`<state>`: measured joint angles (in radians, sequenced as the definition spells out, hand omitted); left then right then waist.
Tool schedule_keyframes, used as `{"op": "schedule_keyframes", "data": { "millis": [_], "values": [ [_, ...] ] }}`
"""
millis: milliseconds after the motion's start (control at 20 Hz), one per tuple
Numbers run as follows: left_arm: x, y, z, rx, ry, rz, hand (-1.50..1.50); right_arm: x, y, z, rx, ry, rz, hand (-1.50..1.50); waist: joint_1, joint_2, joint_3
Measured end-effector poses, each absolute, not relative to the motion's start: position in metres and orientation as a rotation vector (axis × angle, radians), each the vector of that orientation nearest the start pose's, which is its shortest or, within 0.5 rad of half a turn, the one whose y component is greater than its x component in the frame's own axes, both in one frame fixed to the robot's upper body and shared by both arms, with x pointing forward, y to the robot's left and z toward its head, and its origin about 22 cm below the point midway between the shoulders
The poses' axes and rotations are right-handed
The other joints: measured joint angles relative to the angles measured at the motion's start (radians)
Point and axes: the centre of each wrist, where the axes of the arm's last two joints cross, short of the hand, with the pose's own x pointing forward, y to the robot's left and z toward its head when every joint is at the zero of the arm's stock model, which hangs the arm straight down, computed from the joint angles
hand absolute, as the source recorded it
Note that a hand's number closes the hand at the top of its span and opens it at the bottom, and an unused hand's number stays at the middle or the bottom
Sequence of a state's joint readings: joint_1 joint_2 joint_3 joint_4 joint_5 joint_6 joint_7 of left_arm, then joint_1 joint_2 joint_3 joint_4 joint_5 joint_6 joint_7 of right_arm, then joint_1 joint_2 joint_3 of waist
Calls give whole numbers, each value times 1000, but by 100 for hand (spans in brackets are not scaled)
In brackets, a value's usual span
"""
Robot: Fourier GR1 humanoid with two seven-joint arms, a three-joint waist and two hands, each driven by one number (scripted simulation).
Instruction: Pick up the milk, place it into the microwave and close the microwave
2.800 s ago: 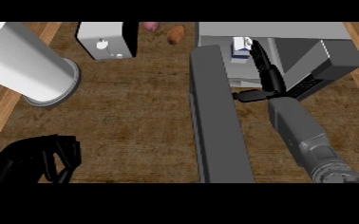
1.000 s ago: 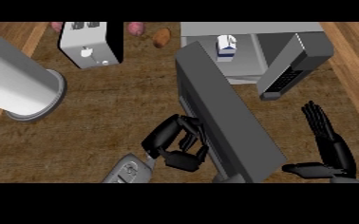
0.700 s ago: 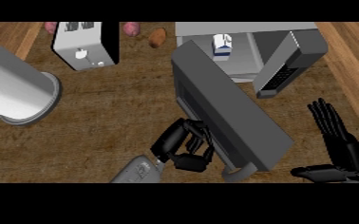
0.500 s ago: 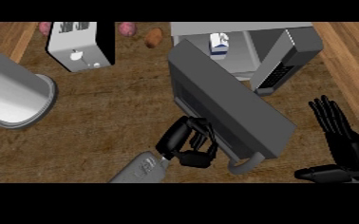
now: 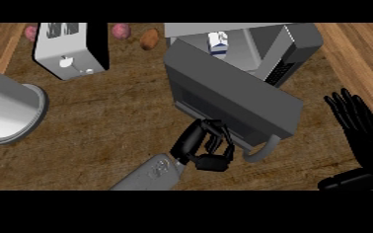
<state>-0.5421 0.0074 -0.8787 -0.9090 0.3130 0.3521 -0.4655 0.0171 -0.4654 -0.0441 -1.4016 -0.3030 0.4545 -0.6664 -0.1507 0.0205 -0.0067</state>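
Head view. I see the milk [image 5: 217,44] upright inside the microwave [image 5: 300,42], upper centre of the frame. The door [image 5: 233,97] is ajar. My left hand [image 5: 204,145], lower centre, is clenched on nothing and touches the door's lower edge. My right hand [image 5: 348,117] rests released at the right edge, above the tabletop [image 5: 109,111].

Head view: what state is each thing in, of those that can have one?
Microwave door: partly open.
Milk: upright, inside the microwave.
Left robot hand: fingers curled, against the door's outer face.
Right robot hand: open, resting at the right edge.
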Motion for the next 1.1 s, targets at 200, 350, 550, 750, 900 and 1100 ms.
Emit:
{"op": "schedule_keyframes", "data": {
  "millis": [200, 350, 550, 750, 900, 1100],
  "values": [
    [271, 31, -43, -343, -1777, -559, 150, 235, -359, 24, 363, -2015, 357, -150, -29, 4, -1],
    [278, 28, -35, -306, -1809, -489, 150, 237, -363, 38, 369, -2018, 398, -150, -48, 8, -1],
    [286, 23, -24, -246, -1825, -386, 150, 243, -365, 57, 379, -2040, 441, -150, -66, 12, -1],
    [297, 20, -14, -187, -1825, -316, -150, 249, -370, 73, 381, -2063, 466, -150, -87, 20, 0],
    [305, 17, -7, -151, -1817, -279, -150, 254, -374, 87, 365, -2088, 490, -150, -103, 26, 1],
    [314, 15, 0, -111, -1794, -232, -150, 263, -385, 127, 211, -2178, 612, 150, -121, 33, 0]
  ]
}}
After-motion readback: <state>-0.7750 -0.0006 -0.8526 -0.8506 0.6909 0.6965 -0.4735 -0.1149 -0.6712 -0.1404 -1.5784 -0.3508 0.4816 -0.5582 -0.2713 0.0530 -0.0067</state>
